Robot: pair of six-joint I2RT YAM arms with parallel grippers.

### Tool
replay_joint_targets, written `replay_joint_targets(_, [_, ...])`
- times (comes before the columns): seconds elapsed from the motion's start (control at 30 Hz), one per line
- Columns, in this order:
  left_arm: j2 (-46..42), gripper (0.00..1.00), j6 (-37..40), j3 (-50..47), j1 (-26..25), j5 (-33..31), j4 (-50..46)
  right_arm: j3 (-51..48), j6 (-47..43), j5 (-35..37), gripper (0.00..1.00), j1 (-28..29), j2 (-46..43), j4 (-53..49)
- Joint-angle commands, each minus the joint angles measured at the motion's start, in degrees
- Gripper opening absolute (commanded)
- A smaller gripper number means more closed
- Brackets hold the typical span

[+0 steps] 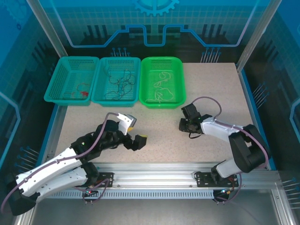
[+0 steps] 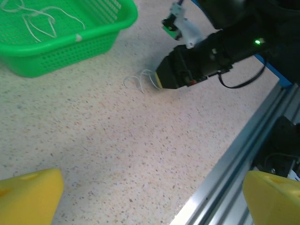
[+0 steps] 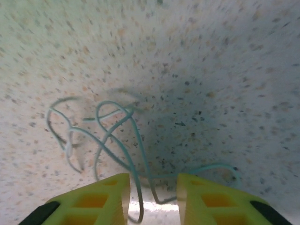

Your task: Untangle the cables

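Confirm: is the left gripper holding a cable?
No; the left gripper stands wide open over bare tabletop, with the whitish cable lying far ahead of it.

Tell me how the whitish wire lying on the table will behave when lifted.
Probably floppy: the wire lies in loose loops, so it should droop and trail. Likely very light, being hair-thin. It may slip from the fingers straddling it.

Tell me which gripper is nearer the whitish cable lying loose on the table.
Right. The right gripper straddles the whitish cable; the left gripper hangs well apart, off to its left.
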Motion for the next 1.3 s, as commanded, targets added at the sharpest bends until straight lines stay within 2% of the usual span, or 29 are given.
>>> replay_joint_targets(0.0, [0.4,0.99,1.1,-0.1,-0.4,3.7,0.5,1.8,0.0,-2.1,0.24,-0.6,2.6,2.8])
replay_joint_targets(0.17, [-0.3,0.99,0.8,-0.2,-0.4,2.8,0.3,0.8,0.1,-1.5,0.01,-0.4,-1.0,1.5])
replay_joint_targets(0.4, [-0.9,0.99,-0.8,1.3,-0.3,3.9,1.9,2.4,-1.5,0.9,0.0,2.3,-14.7,-4.0])
replay_joint_targets(0.6, [-1.4,0.99,-5.6,3.9,-0.3,0.7,2.4,7.5,-5.5,-3.8,0.0,3.9,-18.8,-0.3])
replay_joint_targets(0.7, [-1.7,0.99,-7.4,5.1,-0.3,-5.1,1.6,13.6,-7.7,-4.8,0.0,3.8,-14.4,2.2])
replay_joint_targets(0.87, [-2.0,0.99,-11.2,6.4,-0.3,-21.4,-3.1,27.0,-10.9,-5.6,0.0,2.4,1.0,7.3])
replay_joint_targets(1.03, [-2.8,0.99,-11.2,6.9,-0.2,-26.8,-6.9,45.7,-11.9,-5.1,0.02,0.6,18.9,5.4])
replay_joint_targets(1.1, [-3.6,0.99,-11.1,6.9,-0.1,-27.2,-8.0,53.7,-12.4,-6.3,0.12,0.1,25.6,2.9])
replay_joint_targets(1.17, [-4.4,0.99,-11.2,6.8,-0.1,-28.2,-9.3,63.1,-13.3,-7.9,0.35,-0.2,31.3,-2.1])
replay_joint_targets(1.2, [-4.8,0.99,-11.3,6.7,0.0,-28.9,-10.1,67.6,-13.8,-8.4,0.41,-0.2,33.3,-5.3])
replay_joint_targets(1.27, [-5.6,0.99,-11.3,6.3,0.1,-30.4,-10.8,71.9,-15.0,-9.2,0.45,-0.2,34.4,-8.4])
